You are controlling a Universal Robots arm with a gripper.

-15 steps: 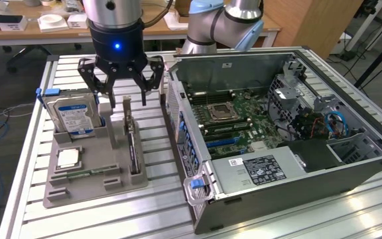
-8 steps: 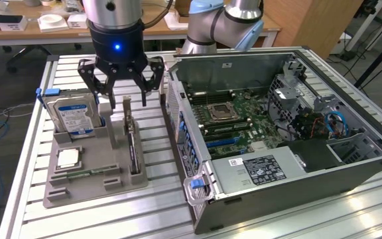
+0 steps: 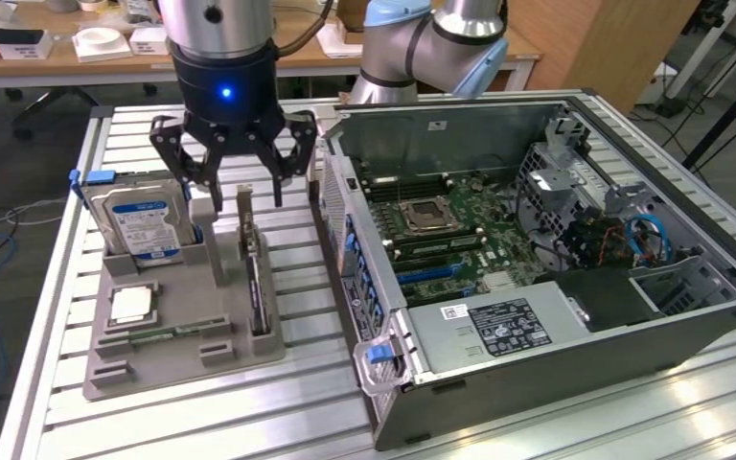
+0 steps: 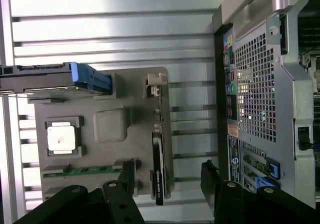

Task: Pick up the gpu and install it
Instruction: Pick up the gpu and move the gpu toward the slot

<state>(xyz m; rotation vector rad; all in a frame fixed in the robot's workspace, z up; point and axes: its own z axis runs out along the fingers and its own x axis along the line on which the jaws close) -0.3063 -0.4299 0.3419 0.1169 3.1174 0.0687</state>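
Gripper [image 3: 246, 196]: fingers [image 4: 212, 184] released wide, grasping nothing. Gpu [image 3: 256, 278] upright on edge in gray holder [image 3: 176, 359] on table [image 3: 279, 422], 6 o'clock of gripper, exterior view. Hard drive [image 3: 145, 225] label: text unreadable.

Seen from my remote station: the arm [image 3: 406, 48] folds at a grey-blue joint at the back of the scene, its silver tube running up past the frame's edge. The wrist [image 3: 225, 72] hangs vertical, a black cylinder with one blue light [image 3: 225, 93] glowing on its face. Beneath it the end effector [image 3: 245, 196] points straight down, its black linkage fingers [image 3: 215, 182] splayed wide. Through the wrist camera, the two fingertips [image 4: 212, 181] stand well apart.
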